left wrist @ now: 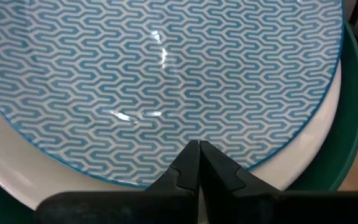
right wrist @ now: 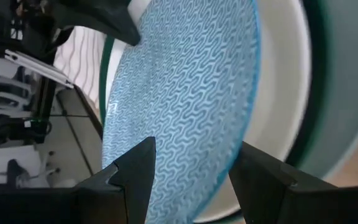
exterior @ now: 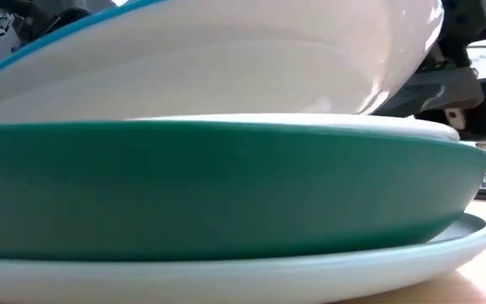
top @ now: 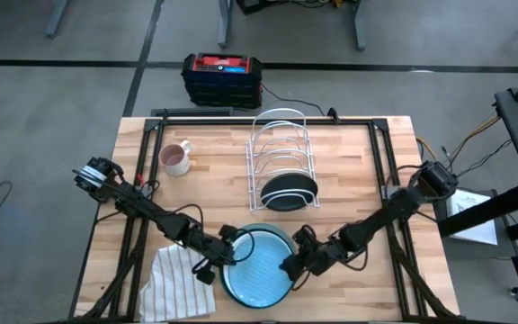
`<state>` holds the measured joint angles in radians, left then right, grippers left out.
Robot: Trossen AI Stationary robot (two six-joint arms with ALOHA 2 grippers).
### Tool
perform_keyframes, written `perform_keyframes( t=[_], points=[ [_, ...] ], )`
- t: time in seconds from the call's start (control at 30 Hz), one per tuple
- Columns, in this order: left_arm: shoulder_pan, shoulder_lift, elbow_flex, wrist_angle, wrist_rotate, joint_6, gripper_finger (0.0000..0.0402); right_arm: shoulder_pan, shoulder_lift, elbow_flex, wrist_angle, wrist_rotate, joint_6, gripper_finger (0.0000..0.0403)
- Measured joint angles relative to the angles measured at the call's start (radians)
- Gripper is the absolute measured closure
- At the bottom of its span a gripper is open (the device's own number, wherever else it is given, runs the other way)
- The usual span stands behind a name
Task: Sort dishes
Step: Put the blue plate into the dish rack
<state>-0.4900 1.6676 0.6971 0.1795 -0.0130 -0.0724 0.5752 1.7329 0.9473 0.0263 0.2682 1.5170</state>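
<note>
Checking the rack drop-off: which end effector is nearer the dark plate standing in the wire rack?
Right. The right end effector sits just below the dark plate, at the blue patterned plate; the left end effector is farther left.

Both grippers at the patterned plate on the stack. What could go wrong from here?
1. The blue zigzag-patterned plate is tilted on the stack; the left gripper looks shut at its rim and the right gripper open around the opposite edge, so it may slip.
2. Lifting could drag the glossy white plate beneath.
3. The dark pale-rimmed plate fills one slot of the white wire rack.
</note>
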Motion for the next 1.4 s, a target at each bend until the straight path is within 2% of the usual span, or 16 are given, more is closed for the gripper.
perform_keyframes(
  t=[0.3,0.4,0.53,0.87,1.1,1.4],
  points=[
    [0.0,0.0,0.0,0.002,0.001,0.0,0.0401,-0.055,0.047,0.0,0.044,-0.058,-0.076,0.0218],
    [0.0,0.0,0.0,0.002,0.0,0.001,0.0401,-0.064,0.05,0.0,0.043,-0.06,-0.09,0.0229],
    [0.0,0.0,0.0,0.0,0.0,0.002,0.0401,-0.072,0.051,-0.001,0.038,-0.06,-0.119,0.0266],
    [-0.001,-0.002,0.0,0.003,0.007,0.003,0.0402,-0.088,0.048,-0.002,0.031,-0.046,-0.143,0.0389],
    [0.0,-0.032,0.001,-0.015,0.001,0.004,0.0401,-0.087,0.011,-0.002,0.007,-0.026,-0.183,0.0393],
    [0.0,-0.134,0.0,-0.1,-0.001,-0.008,0.0401,-0.084,-0.064,-0.002,-0.054,0.04,-0.328,0.0401]
  ],
)
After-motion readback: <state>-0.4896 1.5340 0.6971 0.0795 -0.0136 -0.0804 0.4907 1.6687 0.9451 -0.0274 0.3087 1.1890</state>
